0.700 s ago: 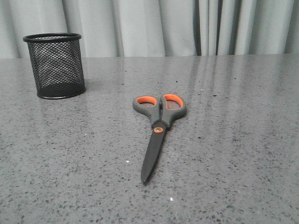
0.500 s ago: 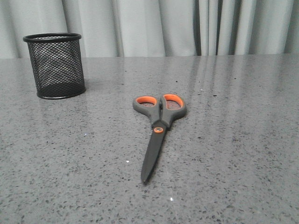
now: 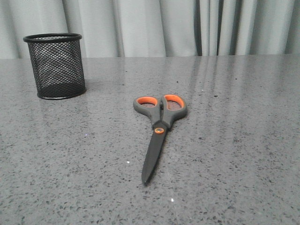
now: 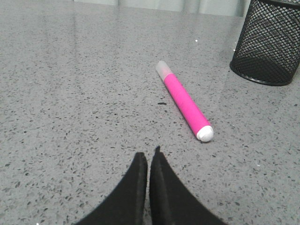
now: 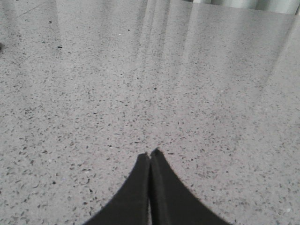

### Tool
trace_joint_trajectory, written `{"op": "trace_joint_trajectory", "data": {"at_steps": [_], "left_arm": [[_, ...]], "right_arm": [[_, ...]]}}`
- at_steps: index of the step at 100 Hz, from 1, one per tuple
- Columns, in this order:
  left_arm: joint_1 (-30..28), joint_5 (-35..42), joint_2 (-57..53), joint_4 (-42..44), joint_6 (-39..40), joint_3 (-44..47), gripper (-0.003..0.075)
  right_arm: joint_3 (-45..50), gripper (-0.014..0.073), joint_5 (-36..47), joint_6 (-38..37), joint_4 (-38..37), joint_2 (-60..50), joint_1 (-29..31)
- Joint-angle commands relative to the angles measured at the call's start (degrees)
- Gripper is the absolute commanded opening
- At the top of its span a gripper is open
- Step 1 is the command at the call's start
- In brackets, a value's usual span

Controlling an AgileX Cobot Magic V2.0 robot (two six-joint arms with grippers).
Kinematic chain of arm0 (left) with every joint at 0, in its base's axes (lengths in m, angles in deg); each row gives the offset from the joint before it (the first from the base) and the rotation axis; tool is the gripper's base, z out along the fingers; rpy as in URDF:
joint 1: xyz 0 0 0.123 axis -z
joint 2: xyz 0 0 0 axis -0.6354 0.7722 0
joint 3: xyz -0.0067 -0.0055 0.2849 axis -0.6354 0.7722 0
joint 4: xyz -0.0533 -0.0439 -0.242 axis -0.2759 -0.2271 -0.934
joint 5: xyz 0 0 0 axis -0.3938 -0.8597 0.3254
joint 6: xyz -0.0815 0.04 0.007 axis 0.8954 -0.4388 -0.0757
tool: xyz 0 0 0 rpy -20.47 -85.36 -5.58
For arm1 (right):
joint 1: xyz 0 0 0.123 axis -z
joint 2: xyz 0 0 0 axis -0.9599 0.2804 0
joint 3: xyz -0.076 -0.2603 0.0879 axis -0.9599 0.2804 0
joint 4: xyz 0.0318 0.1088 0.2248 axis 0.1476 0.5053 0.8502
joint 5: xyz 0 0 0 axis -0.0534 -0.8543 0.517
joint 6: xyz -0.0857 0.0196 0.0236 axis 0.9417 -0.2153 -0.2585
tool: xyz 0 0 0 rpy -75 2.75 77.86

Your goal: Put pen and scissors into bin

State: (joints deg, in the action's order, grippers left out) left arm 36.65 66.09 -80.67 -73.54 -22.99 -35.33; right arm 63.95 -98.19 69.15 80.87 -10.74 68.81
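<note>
Lying flat beside the bin (image 4: 271, 44), the pen (image 4: 184, 100) is waiting; left gripper (image 4: 147, 157), fingers pressed together, is needing to spread and straddle its middle

The counter (image 3: 243, 140) is coloured mid grey and is flecked with fine dark and white specks. The scissors (image 3: 158, 131) are finished in dark grey, with orange linings in the finger loops and an orange pivot screw. The bin (image 3: 56, 65) is made of black wire mesh. The pen (image 4: 184, 101) is coloured bright magenta-pink, with a pale whitish cap. Both grippers (image 4: 147, 157) (image 5: 150, 154) are black. Pale grey curtains (image 3: 154, 26) are seen behind.
</note>
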Motion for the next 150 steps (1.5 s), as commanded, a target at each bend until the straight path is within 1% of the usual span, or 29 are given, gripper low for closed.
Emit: {"op": "trace_joint_trajectory", "data": {"at_steps": [1,10,29,39,44,51,56,58,63,65,80,85,91,95,100,109,118,122,126,134,141,146,150], "left_arm": [[-0.1,2.3,-1.8,-0.2,0.3,2.4,-0.0019],[-0.1,2.3,-1.8,-0.2,0.3,2.4,-0.0019],[-0.1,2.7,-1.8,0.6,-0.1,2.4,-0.0019],[-0.1,6.1,-1.8,2.3,-0.1,2.4,-0.0019],[-0.1,8.1,-1.8,1.5,-0.1,2.4,-0.0019],[-0.1,10.3,-1.8,-3.8,-0.1,2.4,-0.0019],[-0.1,11.4,-1.8,-10.0,-0.1,2.4,-0.0019],[-0.1,11.9,-1.8,-11.8,-0.1,2.4,-0.0019],[-0.1,12.9,-1.8,-20.8,-0.1,2.4,-0.0019],[-0.1,13.2,-1.8,-22.7,-0.1,2.4,-0.0019],[-0.1,15.6,-1.8,-40.1,-0.1,2.4,-0.0019],[-0.1,17.0,-1.8,-44.7,-0.1,2.4,-0.0019],[-0.1,17.6,-1.8,-50.4,-0.1,2.3,-0.0019],[-0.1,17.8,-1.8,-52.2,-0.1,2.3,-0.0019],[-0.1,17.9,-1.8,-53.7,-0.1,2.2,-0.0019],[-0.1,16.6,-1.8,-52.0,-0.7,0.4,-0.0008],[-0.1,13.5,-1.7,-43.7,-6.5,-3.6,0.0048],[-0.1,12.2,-1.3,-40.4,-8.1,-6.6,0.0086],[-0.1,11.2,-0.5,-37.9,-8.1,-8.8,0.011],[-0.1,8.3,3.1,-35.8,-8.1,-13.8,0.0148],[-0.1,3.5,8.4,-33.5,-8.1,-18.9,0.0165],[-0.1,-0.6,12.9,-31.3,-8.1,-22.7,0.0176],[-0.1,-2.7,16.3,-29.6,-8.1,-25.9,0.019]], "right_arm": [[0.8,-0.007,4.4,0.2,-0.2,-1.2,0.5],[0.8,-0.007,10.3,0.2,-0.2,-1.2,0.5],[0.8,-0.007,30.3,0.2,-0.2,-1.2,0.5],[0.8,-0.007,38.4,-0.1,-0.2,-1.2,0.5],[0.8,-0.007,40.8,-3.6,0.2,-1.2,0.5],[0.8,-0.007,43.4,-10.1,0.2,-1.2,0.5],[0.8,-0.007,44.6,-15.4,0.2,-1.2,0.5],[0.8,-0.007,44.9,-16.3,0.2,-1.2,0.5],[0.8,-0.007,45.3,-17.7,0.2,-1.2,0.5],[0.8,-0.007,45.4,-17.8,0.2,-1.2,0.5],[0.8,-0.0069,44.7,-17.9,0.3,-1.1,0.5],[0.8,-0.0068,43.2,-17.9,2.4,-1.1,0.5],[-0.4,-0.0068,37.5,-18.5,6.9,-1.1,0.5],[-1.4,-0.0068,33.0,-18.5,10.0,-1.1,0.5],[-3.1,-0.0068,29.2,-18.5,10.7,-0.9,0.5],[-5.5,-0.0067,27.2,-18.5,10.7,-0.1,0.5],[-8.7,-0.0064,25.2,-18.5,10.7,1.3,0.5],[-11.2,-0.0051,21.6,-18.3,10.6,2.7,0.5],[-13.0,-0.004,18.6,-17.5,10.2,4.1,0.5],[-16.8,-0.0018,13.5,-16.2,10.1,7.9,0.5],[-20.0,0.0032,11.6,-16.2,10.1,11.9,0.5],[-22.2,0.0095,10.5,-16.2,10.1,14.8,0.5],[-24.1,0.0163,9.5,-16.2,10.1,17.2,0.5]]}}
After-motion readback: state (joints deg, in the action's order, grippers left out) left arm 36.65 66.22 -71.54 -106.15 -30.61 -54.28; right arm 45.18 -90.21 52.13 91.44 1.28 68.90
